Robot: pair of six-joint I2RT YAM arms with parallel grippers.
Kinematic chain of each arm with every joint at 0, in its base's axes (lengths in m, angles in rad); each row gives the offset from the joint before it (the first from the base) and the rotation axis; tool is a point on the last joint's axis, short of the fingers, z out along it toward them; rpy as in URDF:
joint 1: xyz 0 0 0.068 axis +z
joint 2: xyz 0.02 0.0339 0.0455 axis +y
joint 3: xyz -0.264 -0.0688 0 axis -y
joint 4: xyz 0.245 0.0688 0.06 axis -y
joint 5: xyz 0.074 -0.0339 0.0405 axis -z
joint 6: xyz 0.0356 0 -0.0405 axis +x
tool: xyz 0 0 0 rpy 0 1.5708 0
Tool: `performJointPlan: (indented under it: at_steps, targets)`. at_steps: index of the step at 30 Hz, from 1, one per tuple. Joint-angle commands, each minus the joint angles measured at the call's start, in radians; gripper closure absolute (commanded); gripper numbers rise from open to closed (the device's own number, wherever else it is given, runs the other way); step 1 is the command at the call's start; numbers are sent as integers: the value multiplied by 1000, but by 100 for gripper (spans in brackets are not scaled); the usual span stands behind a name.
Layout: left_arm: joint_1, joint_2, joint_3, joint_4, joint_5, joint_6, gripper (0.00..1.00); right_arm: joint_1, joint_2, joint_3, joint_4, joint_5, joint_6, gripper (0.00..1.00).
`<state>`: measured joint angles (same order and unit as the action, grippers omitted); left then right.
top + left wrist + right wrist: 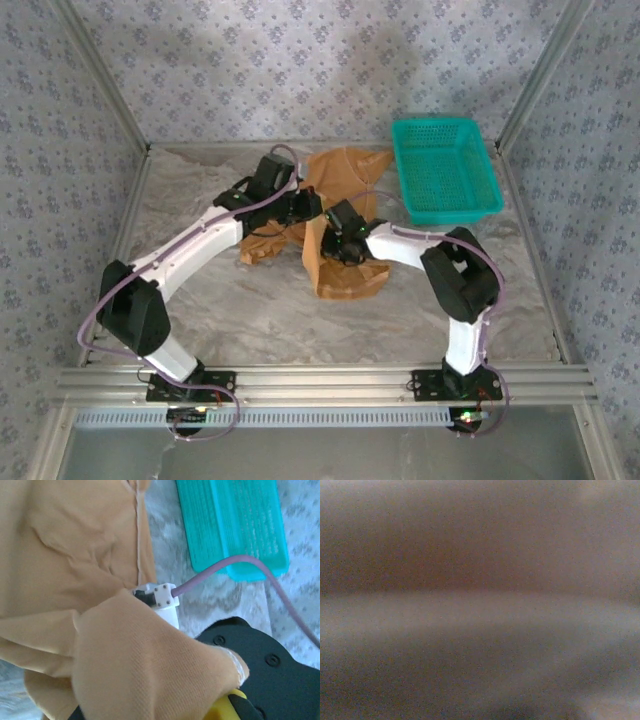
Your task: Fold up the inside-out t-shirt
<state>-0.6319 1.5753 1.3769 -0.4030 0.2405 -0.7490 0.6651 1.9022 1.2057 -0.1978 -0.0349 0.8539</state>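
Observation:
The inside-out t-shirt [345, 175] lies bunched in tan-orange folds at the middle of the table, with one fold hanging down toward the front. My left gripper [303, 207] is over the shirt's left part. In the left wrist view the cloth [75, 555] drapes over its jaws and hides them, and the gripper is shut on the shirt. My right gripper [345, 243] is pushed into the shirt from the right. Its jaws are buried in cloth, and the right wrist view is a dark brown blur. The right arm's black wrist [265, 670] sits close beside the held fold.
A teal basket [443, 170] stands at the back right, just beyond the shirt, and its rim [235, 525] shows in the left wrist view. A purple cable [235, 562] arcs in front of it. Metal frame rails border the table.

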Motion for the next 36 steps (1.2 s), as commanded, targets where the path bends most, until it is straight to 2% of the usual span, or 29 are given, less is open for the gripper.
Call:
performJointPlan:
  at_steps: [1, 2, 3, 7, 11, 22, 28, 30, 32, 36]
  targets:
    - [-25, -93, 48, -77, 40, -8, 100, -41, 74, 160, 32, 86, 70, 64]
    - [-25, -105, 49, -80, 36, -7, 100, -43, 102, 202, 4, 103, 83, 55]
    - [-23, -117, 47, -83, 30, -6, 100, -42, 133, 248, -40, 115, 95, 51]
    - [-14, -149, 40, -87, 10, 1, 100, -24, 224, 358, -166, 128, 134, 39]
    - [6, -167, 22, -85, 14, 2, 100, 6, 232, 333, -213, 158, 174, 34]
    - [52, -189, -35, -69, 29, 8, 100, 79, 71, 195, -278, 212, 141, 19]
    - [55, -190, -47, -65, 26, -1, 100, 90, 188, 199, -236, 148, 182, 18]
    - [57, -194, -41, -73, 22, 0, 100, 87, 257, 237, -233, 126, 184, 22]
    - [63, -200, -35, -85, 19, 5, 100, 83, 302, 273, -249, 103, 178, 34]
    - [95, -210, -19, -120, 16, 27, 100, 65, 284, 298, -250, 75, 125, 80]
